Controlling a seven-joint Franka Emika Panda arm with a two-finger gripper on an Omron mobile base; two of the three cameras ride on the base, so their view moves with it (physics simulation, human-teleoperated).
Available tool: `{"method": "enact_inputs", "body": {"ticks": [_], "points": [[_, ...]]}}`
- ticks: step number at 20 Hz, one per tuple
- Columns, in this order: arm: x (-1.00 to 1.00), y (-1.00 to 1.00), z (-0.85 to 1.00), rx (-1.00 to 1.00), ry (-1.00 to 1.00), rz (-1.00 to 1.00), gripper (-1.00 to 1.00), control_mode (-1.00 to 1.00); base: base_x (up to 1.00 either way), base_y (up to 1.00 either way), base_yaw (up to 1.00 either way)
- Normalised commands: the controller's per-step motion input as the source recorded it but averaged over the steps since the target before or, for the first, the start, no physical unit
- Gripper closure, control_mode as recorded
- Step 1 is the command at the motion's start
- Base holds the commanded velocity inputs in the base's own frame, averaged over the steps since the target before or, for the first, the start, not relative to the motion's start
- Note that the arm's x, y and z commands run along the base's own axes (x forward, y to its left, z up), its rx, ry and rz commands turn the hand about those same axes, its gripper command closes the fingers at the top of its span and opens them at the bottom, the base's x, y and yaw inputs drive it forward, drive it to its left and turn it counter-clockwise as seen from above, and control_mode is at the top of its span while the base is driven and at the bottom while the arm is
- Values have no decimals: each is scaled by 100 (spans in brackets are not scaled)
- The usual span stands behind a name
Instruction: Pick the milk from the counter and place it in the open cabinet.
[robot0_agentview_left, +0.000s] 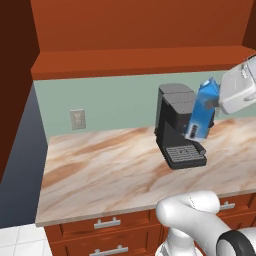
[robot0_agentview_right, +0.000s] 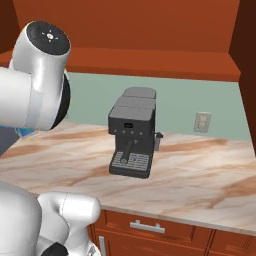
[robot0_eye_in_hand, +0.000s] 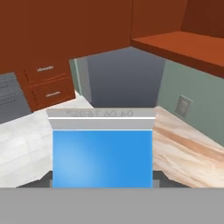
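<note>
Nearest us, the milk (robot0_eye_in_hand: 102, 157) sits clamped in our closed gripper (robot0_agentview_left: 216, 103), lifted clear of the marbled top (robot0_agentview_left: 100, 170), beside the coffee machine (robot0_agentview_left: 176, 127)

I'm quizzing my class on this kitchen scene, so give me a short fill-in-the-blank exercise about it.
1. The gripper is shut on the ____.
2. The milk hangs in the air in front of the black ____ machine.
3. The open cabinet is mounted ____ the coffee machine.

Missing words: milk; coffee; above
</note>
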Motion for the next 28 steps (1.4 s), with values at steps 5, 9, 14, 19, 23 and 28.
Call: {"method": "enact_inputs", "body": {"ticks": [5, 9, 14, 19, 23, 28], "points": [[-6, 0, 20, 0, -8, -15, 100, -100, 0, 0, 0], [-1, -3, 31, 1, -3, -10, 100, -100, 0, 0, 0], [0, -1, 35, 2, 0, -7, 100, -100, 0, 0, 0], [8, 0, 26, 4, 0, -8, 100, -100, 0, 0, 0], [13, 0, 16, 5, 0, -7, 100, -100, 0, 0, 0], [27, 0, 1, 5, -9, -6, 100, -100, 0, 0, 0]]}}
